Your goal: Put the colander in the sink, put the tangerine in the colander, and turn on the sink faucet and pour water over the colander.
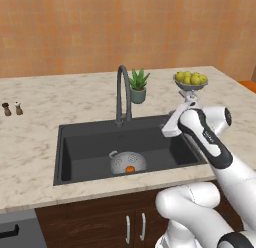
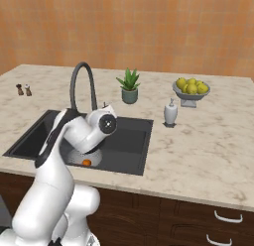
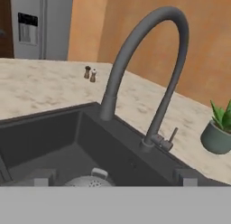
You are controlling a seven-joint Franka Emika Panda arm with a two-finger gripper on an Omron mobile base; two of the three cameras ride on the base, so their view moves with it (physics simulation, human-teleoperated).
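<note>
The gripper hung over the right part of the sink, its two tips set well apart with nothing between them, so it stood wide and empty. Just ahead of it, past the far rim, rose the faucet, its arch curving high above the tips and its small side lever between them, nearer the right one. Below the gripper, on the sink floor, sat the colander, and the tangerine lay inside it near its front edge. The colander's rim and loop handle showed right between the tips. A potted plant stood on the counter off to the gripper's right, and two small shakers stood far ahead to its left.
</note>
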